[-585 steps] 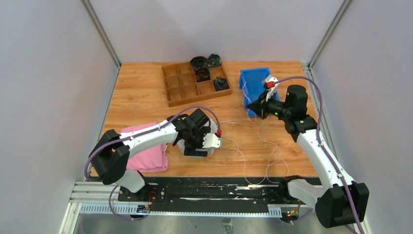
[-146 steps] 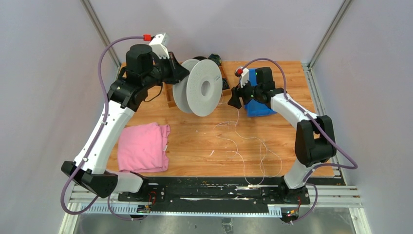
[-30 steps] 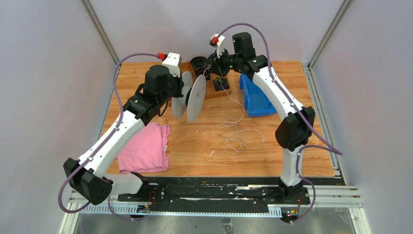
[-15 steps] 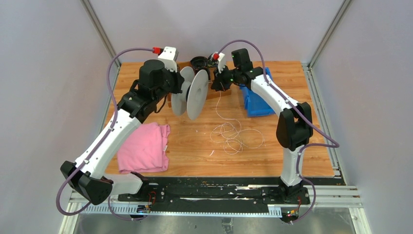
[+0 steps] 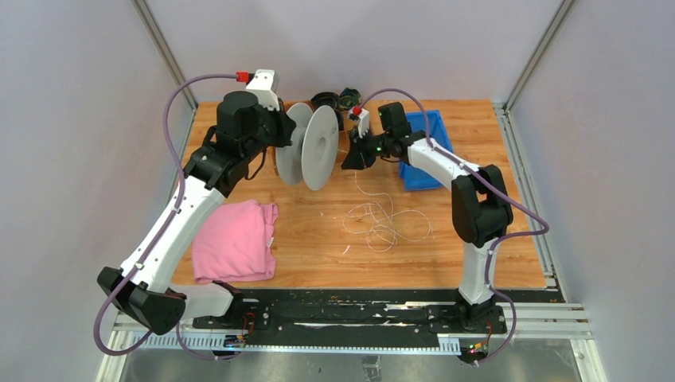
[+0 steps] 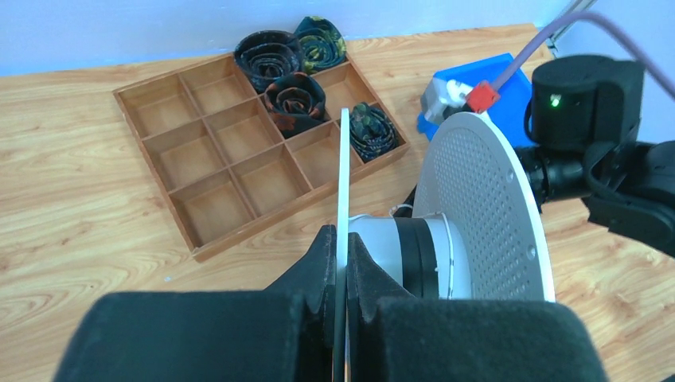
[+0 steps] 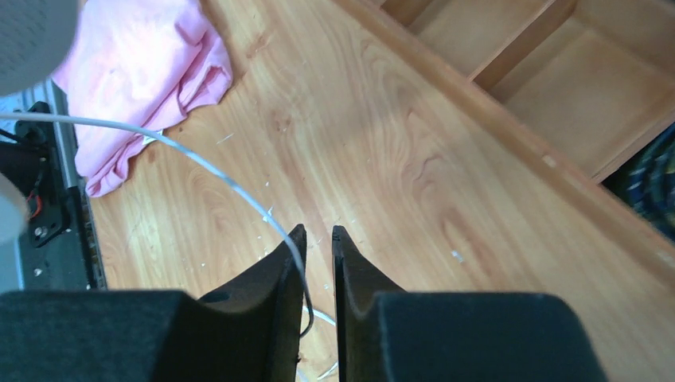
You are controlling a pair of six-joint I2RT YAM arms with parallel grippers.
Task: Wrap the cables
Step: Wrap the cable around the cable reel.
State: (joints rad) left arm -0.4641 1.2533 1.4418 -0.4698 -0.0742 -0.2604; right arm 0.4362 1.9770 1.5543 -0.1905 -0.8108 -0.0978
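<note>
- Nearest to me, both arm bases sit on the dark rail along the near edge of the table (image 5: 318,267).
- A pink cloth (image 5: 235,241) lies crumpled on the near left of the wood, well apart from the wire.
- To the right of the cloth, about the middle of the table, the cables (image 5: 388,224) lie in a loose tangle of thin pale loops.
- One strand climbs out of that tangle toward the far side and runs up to the right gripper (image 5: 350,157), which hangs above the wood just right of the spool (image 5: 321,147).
- Seen from the right wrist, its two fingers stand slightly parted with a narrow slit between them. The strand comes in from the left and slips into the slit along one finger. The slit is wider than the wire.
- The left arm reaches up from the near left and holds the spool off the table, with both flanges upright and the hub running left to right.
- The left gripper (image 6: 342,239) is pressed together on the thin edge of the left flange, one finger on each face. The perforated right flange faces the right gripper.
- Behind the spool, a wooden tray (image 6: 263,225) of square compartments rests on the far middle of the table. From above it is mostly hidden.
- Four dark coiled bundles (image 6: 294,99) sit in compartments at the tray's far right corner.
- Right of the tray stands a blue bin (image 5: 415,177), with the right arm passing over it.
</note>
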